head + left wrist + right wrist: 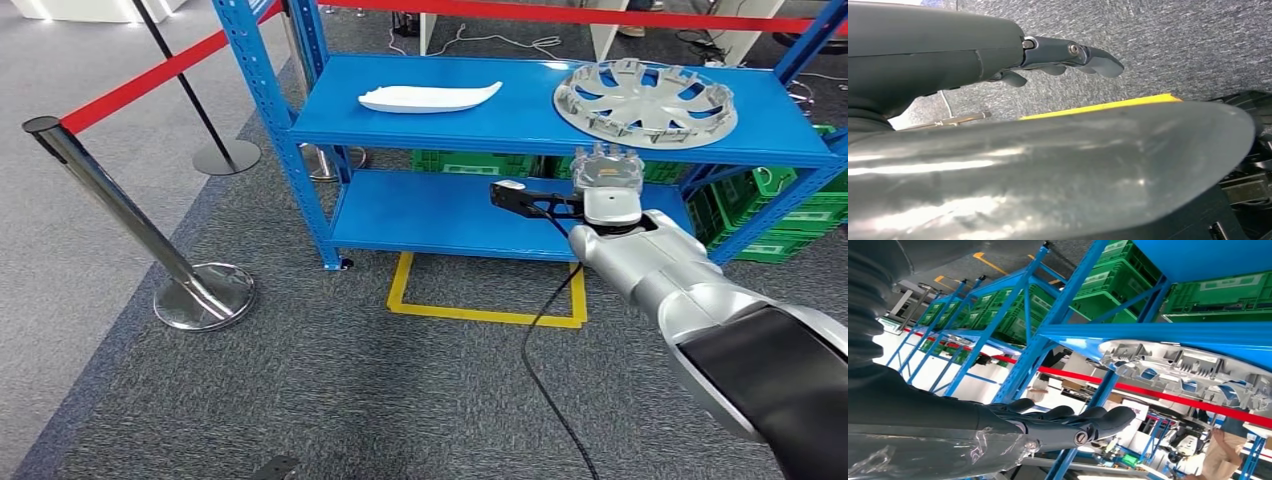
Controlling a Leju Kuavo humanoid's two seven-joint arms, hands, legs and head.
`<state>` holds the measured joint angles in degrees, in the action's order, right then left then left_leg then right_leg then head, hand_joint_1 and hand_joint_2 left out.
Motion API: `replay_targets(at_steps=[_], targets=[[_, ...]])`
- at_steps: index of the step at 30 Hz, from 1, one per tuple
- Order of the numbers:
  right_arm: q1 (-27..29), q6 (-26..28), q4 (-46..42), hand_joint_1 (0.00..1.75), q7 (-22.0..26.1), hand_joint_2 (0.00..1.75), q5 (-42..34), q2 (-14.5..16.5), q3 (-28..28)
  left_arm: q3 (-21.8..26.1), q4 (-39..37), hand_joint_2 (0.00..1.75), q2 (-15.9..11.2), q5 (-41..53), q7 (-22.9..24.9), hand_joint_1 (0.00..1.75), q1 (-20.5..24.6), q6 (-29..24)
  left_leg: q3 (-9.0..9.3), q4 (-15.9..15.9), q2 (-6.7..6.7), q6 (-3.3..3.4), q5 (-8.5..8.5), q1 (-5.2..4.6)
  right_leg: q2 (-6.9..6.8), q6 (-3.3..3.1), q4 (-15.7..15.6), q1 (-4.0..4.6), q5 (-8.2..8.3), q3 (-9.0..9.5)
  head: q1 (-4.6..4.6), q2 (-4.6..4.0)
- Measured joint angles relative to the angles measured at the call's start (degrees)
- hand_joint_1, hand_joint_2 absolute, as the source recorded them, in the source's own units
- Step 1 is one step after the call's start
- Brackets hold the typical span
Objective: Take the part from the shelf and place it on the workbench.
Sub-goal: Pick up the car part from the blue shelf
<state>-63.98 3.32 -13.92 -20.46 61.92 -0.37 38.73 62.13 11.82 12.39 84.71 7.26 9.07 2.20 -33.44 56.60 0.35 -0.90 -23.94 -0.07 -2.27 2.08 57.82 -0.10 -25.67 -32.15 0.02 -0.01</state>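
Note:
A silver wheel cover lies flat on the right of the blue shelf's top board. To its left on the same board lies a long white moulded part. My right hand is raised in front of the shelf edge, just below the cover's near rim, and touches neither part. In the right wrist view its fingers are stretched out with nothing in them, and the wheel cover sits beyond them. My left hand hangs over the grey carpet, fingers out and holding nothing.
Green crates stand behind and right of the shelf. A chrome stanchion with a red belt is on the left. A yellow floor marking lies before the shelf, crossed by a black cable. A person stands beyond the shelf.

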Motion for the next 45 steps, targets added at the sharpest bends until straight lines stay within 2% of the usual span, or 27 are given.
replay_targets(at_steps=[6, 10, 12, 14, 16, 17, 18, 19, 21, 22, 23, 24, 26, 28, 29, 31, 32, 33, 34, 35, 36, 37, 38, 40, 42, 43, 45], targets=[[0.1, 0.0, 0.0, 0.0, 0.0, 1.75, 0.0, 0.1, 0.0, 0.0, 0.0, 0.0, -0.1, 0.0, 0.0, 0.0, 0.0, 0.0, -0.08, 0.1, 0.0, 0.27, -0.11, -0.29, -0.01, 0.22, 0.0, -0.29, 0.05, -0.03, -0.02, 0.0], [0.2, 0.0, 0.0, 0.0, 0.0, 1.75, 0.0, 0.2, 0.0, 0.0, 0.0, 0.0, -0.1, -0.1, 0.0, 0.0, 0.0, 0.0, -0.27, 0.1, -0.02, 0.91, -0.11, -0.61, -0.12, 0.77, -0.3, -0.57, 0.19, -0.03, -0.03, 0.01], [0.2, 0.0, -0.1, 0.0, 0.0, 1.75, 0.0, 0.2, 0.0, 0.0, 0.0, 0.0, -0.1, -0.1, 0.0, 0.0, 0.0, 0.0, 0.05, -0.6, -0.06, 1.39, 0.25, -0.3, 0.24, 1.1, 0.0, -0.6, -0.18, -0.34, 0.02, 0.0], [0.1, 0.0, -0.2, 0.0, 0.0, 1.75, 0.0, 0.2, 0.0, 0.0, 0.0, 0.0, 0.0, -0.1, 0.0, 0.0, 0.1, 0.1, 0.43, -1.2, -0.13, 1.76, 0.5, 0.07, 1.25, 1.31, 4.0, -0.58, -2.19, -2.47, 0.22, 0.0], [0.4, -0.1, -0.2, 0.0, 0.0, 1.75, 0.0, 0.2, 0.0, 0.0, 0.0, 0.0, 0.0, -0.1, 0.0, 0.0, 0.2, 0.1, 0.51, -1.3, -0.29, 1.95, 0.34, 0.09, 1.95, 1.5, 11.6, -0.6, -4.85, -6.69, 0.42, 0.0], [0.7, -0.1, -0.2, 0.0, 0.0, 1.75, 0.0, 0.2, -0.1, 0.0, 0.0, 0.0, 0.0, -0.1, 0.0, 0.0, 0.3, 0.2, 0.59, -1.3, -0.48, 1.95, 0.19, 0.12, 2.03, 1.63, 14.7, -0.67, -5.29, -8.68, 0.47, 0.0], [1.0, -0.1, -0.2, 0.0, 0.0, 1.75, 0.0, 0.1, -0.1, 0.0, 0.0, 0.0, 0.0, -0.1, 0.0, 0.0, 0.2, 0.2, 0.72, -1.2, -0.71, 1.83, 0.04, 0.19, 2.05, 1.77, 15.9, -0.77, -4.71, -9.86, 0.5, 0.0], [1.1, -0.2, -0.2, 0.0, 0.0, 1.75, 0.0, 0.1, -0.1, 0.0, 0.0, 0.0, 0.0, -0.1, 0.0, 0.0, 0.2, 0.2, 0.91, -1.2, -0.97, 1.59, -0.17, 0.31, 2.04, 1.95, 14.8, -0.94, -3.05, -9.98, 0.5, 0.01], [1.1, -0.2, -0.2, 0.0, 0.0, 1.75, 0.0, 0.1, -0.1, 0.0, 0.0, 0.0, 0.0, -0.1, 0.0, 0.0, 0.2, 0.2, 1.31, -0.8, -1.38, 0.78, -0.86, 0.63, 2.15, 2.56, 7.9, -1.37, 1.46, -7.55, 0.5, 0.0], [1.0, -0.2, -0.2, 0.0, 0.0, 1.75, 0.0, 0.1, -0.1, 0.0, 0.0, 0.0, 0.0, -0.1, 0.0, 0.0, 0.3, 0.3, 1.31, -0.3, -1.51, 0.29, -1.28, 0.69, 2.37, 2.68, 4.5, -1.51, 2.62, -6.03, 0.59, 0.0], [0.9, -0.3, -0.2, 0.0, 0.0, 1.75, 0.0, 0.1, -0.1, 0.0, 0.0, 0.0, 0.0, -0.1, 0.0, 0.0, 0.4, 0.3, 1.19, 0.0, -1.61, -0.14, -1.58, 0.72, 2.59, 2.49, 2.4, -1.55, 3.01, -5.04, 0.64, 0.0], [1.0, -0.3, -0.2, 0.0, 0.0, 1.75, 0.0, 0.1, -0.1, 0.0, 0.0, 0.0, -0.1, -0.1, 0.0, 0.0, 0.5, 0.3, 1.02, 0.2, -1.68, -0.47, -1.75, 0.68, 2.81, 2.09, 1.7, -1.45, 2.55, -4.64, 0.63, 0.0], [1.1, -0.4, -0.2, 0.0, 0.0, 1.75, 0.0, 0.0, -0.1, 0.0, 0.0, 0.0, -0.1, -0.1, 0.0, 0.0, 0.5, 0.4, 0.86, 0.2, -1.73, -0.94, -1.98, 0.74, 2.95, 0.83, 1.8, -1.29, 2.01, -4.64, 0.53, 0.01], [0.9, -0.5, -0.2, 0.0, 0.0, 1.75, 0.0, 0.0, -0.1, 0.0, 0.0, 0.0, 0.0, -0.1, 0.0, 0.0, 0.5, 0.4, 0.24, 1.7, -1.42, -1.38, -2.86, 0.81, 3.05, 0.0, 1.9, -1.3, 1.61, -4.34, 0.4, 0.01], [0.8, -0.5, -0.2, 0.0, -0.1, 1.75, 0.0, 0.0, -0.1, 0.0, 0.0, 0.0, 0.0, -0.1, 0.0, 0.0, 0.6, 0.4, -1.04, 4.2, -1.24, -1.54, -3.78, 0.81, 3.09, -0.37, 1.8, -1.3, 1.39, -4.0, 0.33, 0.01], [0.8, -0.5, -0.3, 0.0, 0.0, 1.75, 0.0, 0.0, -0.1, 0.0, 0.0, 0.0, 0.0, -0.1, 0.0, 0.0, 0.7, 0.4, -5.75, 11.9, -1.04, -1.54, -5.87, 0.74, 3.05, -0.86, 1.8, -1.14, 0.78, -3.25, 0.23, 0.0], [0.9, -0.6, -0.2, 0.0, 0.0, 1.75, 0.0, 0.0, -0.1, 0.0, 0.0, 0.0, 0.0, -0.1, 0.0, 0.0, 0.6, 0.4, -8.28, 15.3, -1.04, -1.42, -6.29, 0.69, 3.01, -0.99, 1.8, -1.04, 0.42, -2.83, 0.25, 0.01], [1.0, -0.6, -0.2, 0.0, 0.0, 1.75, 0.0, 0.0, -0.1, 0.0, 0.0, 0.0, -0.1, -0.1, 0.0, 0.0, 0.5, 0.5, -10.08, 16.9, -1.04, -1.22, -5.7, 0.59, 2.99, -1.05, 1.8, -0.97, 0.03, -2.38, 0.24, 0.01], [1.1, -0.6, -0.2, 0.0, 0.0, 1.75, 0.0, 0.0, -0.2, 0.0, 0.0, 0.0, -0.1, -0.1, 0.0, 0.0, 0.4, 0.5, -10.83, 16.5, -1.04, -0.97, -4.02, 0.47, 2.98, -1.03, 1.8, -0.94, -0.36, -1.89, 0.24, 0.01], [1.1, -0.6, -0.2, 0.0, 0.0, 1.75, 0.0, 0.0, -0.2, 0.0, 0.0, 0.0, -0.1, -0.1, 0.0, 0.0, 0.4, 0.5, -10.55, 14.1, -1.03, -0.69, -1.49, 0.32, 2.98, -0.97, 1.7, -0.95, -0.77, -1.35, 0.25, 0.01], [1.1, -0.6, -0.2, 0.0, 0.0, 1.75, 0.0, 0.0, -0.2, 0.0, 0.0, 0.0, -0.1, -0.1, 0.0, 0.0, 0.4, 0.5, -9.49, 10.5, -0.97, -0.37, 1.37, 0.17, 2.98, -0.83, 1.7, -0.98, -1.2, -0.83, 0.23, 0.01], [1.0, -0.6, -0.2, 0.0, 0.0, 1.75, 0.0, 0.0, -0.2, 0.0, 0.0, 0.0, -0.1, -0.1, 0.0, 0.0, 0.4, 0.5, -8.12, 6.9, -0.9, -0.1, 3.42, -0.02, 3.01, -0.59, 1.7, -0.89, -1.68, -0.37, 0.21, 0.01], [1.0, -0.6, -0.2, 0.0, 0.0, 1.75, 0.0, 0.0, -0.2, 0.0, 0.0, 0.0, -0.1, -0.1, 0.0, 0.0, 0.4, 0.5, -6.82, 3.9, -0.82, 0.13, 4.28, -0.15, 3.04, -0.3, 1.7, -0.8, -2.12, -0.03, 0.17, 0.01], [1.0, -0.6, -0.2, 0.0, 0.0, 1.75, 0.0, 0.0, -0.2, 0.0, 0.0, 0.0, -0.1, -0.1, 0.0, 0.0, 0.5, 0.5, -5.43, 1.1, -0.74, 0.5, 3.65, -0.29, 3.05, 0.37, 1.4, -0.58, -2.56, 0.57, 0.12, 0.01], [1.0, -0.6, -0.2, 0.0, 0.0, 1.75, 0.0, 0.0, -0.2, 0.0, 0.0, 0.0, -0.1, -0.1, 0.0, 0.0, 0.5, 0.6, -4.81, 0.6, -0.87, 1.03, 2.93, -0.19, 2.86, 0.94, 1.2, -0.62, -2.81, 0.99, 0.19, 0.01], [0.9, -0.6, -0.2, 0.0, 0.0, 1.75, 0.0, 0.0, -0.3, 0.0, 0.0, 0.0, 0.0, -0.1, 0.0, 0.0, 0.5, 0.6, -4.42, 0.5, -0.97, 1.38, 2.67, -0.13, 2.77, 1.11, 2.1, -0.62, -3.18, 0.6, 0.2, 0.01], [1.0, -0.6, -0.2, 0.0, 0.1, 1.75, 0.0, 0.0, -0.4, 0.0, 0.0, 0.0, 0.0, -0.1, 0.0, 0.0, 0.5, 0.7, -3.55, 0.3, -1.12, 1.94, 2.13, -0.07, 2.72, 1.18, 7.5, -0.52, -4.99, -2.53, 0.31, 0.0]])
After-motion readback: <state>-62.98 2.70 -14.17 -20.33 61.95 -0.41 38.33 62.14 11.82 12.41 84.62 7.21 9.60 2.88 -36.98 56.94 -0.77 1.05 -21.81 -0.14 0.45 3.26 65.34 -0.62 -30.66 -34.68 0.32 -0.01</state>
